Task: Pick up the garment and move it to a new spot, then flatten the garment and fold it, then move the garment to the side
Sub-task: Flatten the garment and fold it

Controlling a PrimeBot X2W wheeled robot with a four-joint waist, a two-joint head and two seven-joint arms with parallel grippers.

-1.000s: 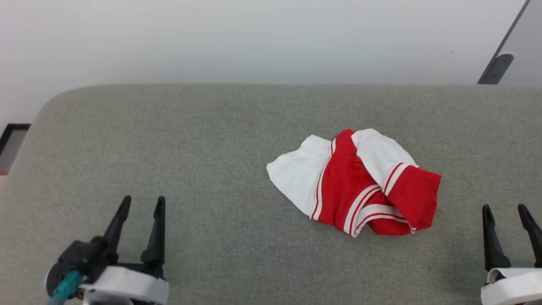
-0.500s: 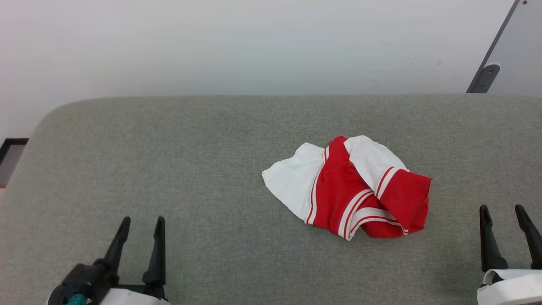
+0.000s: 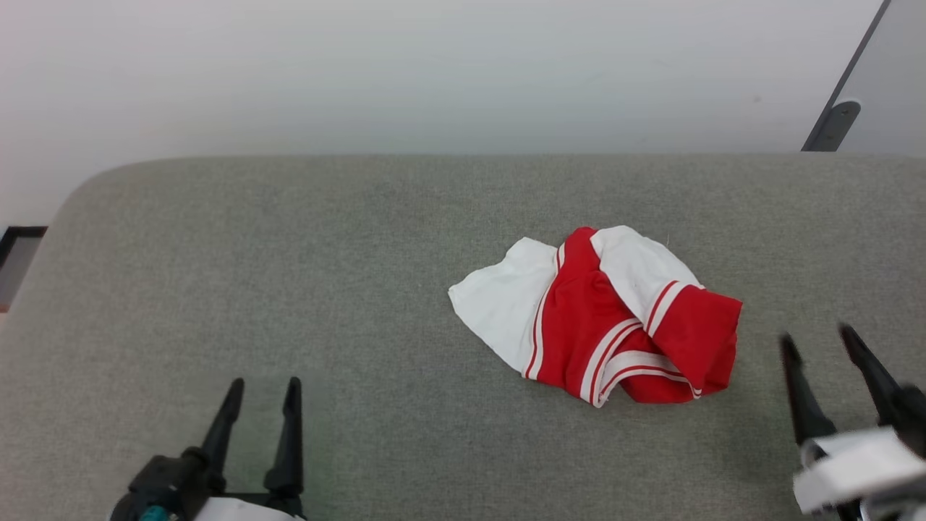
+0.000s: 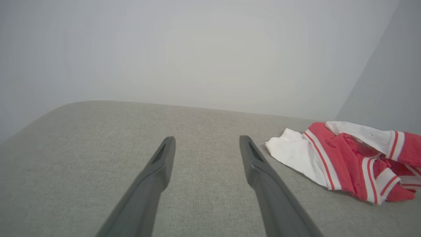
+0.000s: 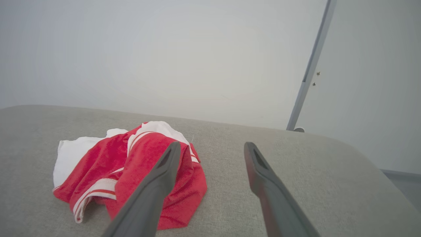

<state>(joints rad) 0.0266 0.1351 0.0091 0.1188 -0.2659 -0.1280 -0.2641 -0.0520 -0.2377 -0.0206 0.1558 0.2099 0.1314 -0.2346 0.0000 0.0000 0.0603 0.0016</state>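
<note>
Since a second ago the right gripper (image 3: 816,334) has swung in and leftward toward the garment (image 3: 600,318), and it shows smeared with motion in the head view; its fingers stand spread wide, released, with nothing between them, the tips just right of the garment's red near-right corner and apart from it; the left gripper (image 3: 265,381) has slid a little right, likewise released and holding nothing, low at the near left and well apart from the cloth; the garment lies as it did, crumpled in a heap on the grey fabric-covered desk (image 3: 289,253), right of centre, a white sleeve spread to the left, the red body with striped trim bunched to the right; in the right wrist view one finger crosses in front of the red cloth, and I cannot tell whether it touches; a broad stretch of desk lies open left of the garment, out to a rounded far-left corner; the far edge runs along a pale wall (image 3: 434,72); a grey post (image 3: 839,123) stands beyond the far right.
</note>
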